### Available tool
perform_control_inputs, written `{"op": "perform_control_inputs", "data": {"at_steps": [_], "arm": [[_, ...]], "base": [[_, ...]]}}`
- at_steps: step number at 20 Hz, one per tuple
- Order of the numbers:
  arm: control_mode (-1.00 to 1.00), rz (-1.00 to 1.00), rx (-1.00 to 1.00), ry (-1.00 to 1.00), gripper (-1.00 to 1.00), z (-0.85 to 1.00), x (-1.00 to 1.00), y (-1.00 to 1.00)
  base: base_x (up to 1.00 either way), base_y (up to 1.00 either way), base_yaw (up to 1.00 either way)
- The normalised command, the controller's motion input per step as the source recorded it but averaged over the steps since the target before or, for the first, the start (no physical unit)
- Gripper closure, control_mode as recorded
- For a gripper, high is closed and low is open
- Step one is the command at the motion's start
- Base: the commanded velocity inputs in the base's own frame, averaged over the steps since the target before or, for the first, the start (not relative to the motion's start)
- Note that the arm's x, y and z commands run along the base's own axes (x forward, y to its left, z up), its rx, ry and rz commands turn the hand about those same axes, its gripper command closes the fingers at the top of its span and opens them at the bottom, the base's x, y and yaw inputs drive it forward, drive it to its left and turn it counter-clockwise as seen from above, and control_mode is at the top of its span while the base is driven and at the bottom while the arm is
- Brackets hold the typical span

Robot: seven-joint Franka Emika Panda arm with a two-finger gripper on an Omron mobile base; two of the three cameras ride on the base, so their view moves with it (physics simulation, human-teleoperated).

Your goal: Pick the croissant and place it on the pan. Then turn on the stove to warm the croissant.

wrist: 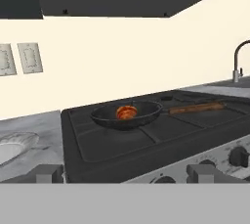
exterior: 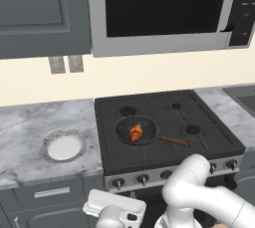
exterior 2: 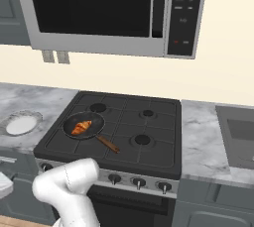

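Croissant (exterior: pixel 136 133) lies in pan (exterior: pixel 125 127) on stove (exterior: pixel 209 145) front-left burner; tool (wrist: pixel 125 173) fingers apart, empty, low before stove front

croissant (wrist: pixel 127 112) inside pan (wrist: pixel 128 115) | pan on stove (wrist: pixel 161 142) front-left grate | tool (wrist: pixel 125 173) fingertips spread wide, empty

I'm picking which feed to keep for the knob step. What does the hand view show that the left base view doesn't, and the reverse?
Hand view alone: a faucet at the far right, and the open gripper with its fingertips low in front of the stove.

Left base view alone: the microwave's door and control panel above, and most of the row of knobs.

Both: the croissant lying in the pan, and the white plate on the counter.
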Motion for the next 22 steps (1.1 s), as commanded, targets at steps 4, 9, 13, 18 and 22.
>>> {"op": "perform_control_inputs", "data": {"at_steps": [4, 9, 13, 18, 22], "arm": [[-1.0, 0.0, -0.02, -0.03, -1.0, -0.5, 0.31, 0.0], [-1.0, 0.0, -0.01, -0.02, -1.0, -0.35, 0.31, 0.0], [-1.0, 0.0, 0.0, -0.06, -1.0, -0.24, 0.16, 0.0], [-1.0, 0.0, 0.0, -0.01, -1.0, -0.34, 0.06, 0.19], [-1.0, 0.0, 0.0, -0.04, -1.0, -0.34, 0.07, 0.25]], "base": [[0.0, 0.0, 0.0], [0.0, 0.0, 0.0], [0.0, 0.0, 0.0], [0.0, 0.0, 0.0], [0.0, 0.0, 0.0]]}}
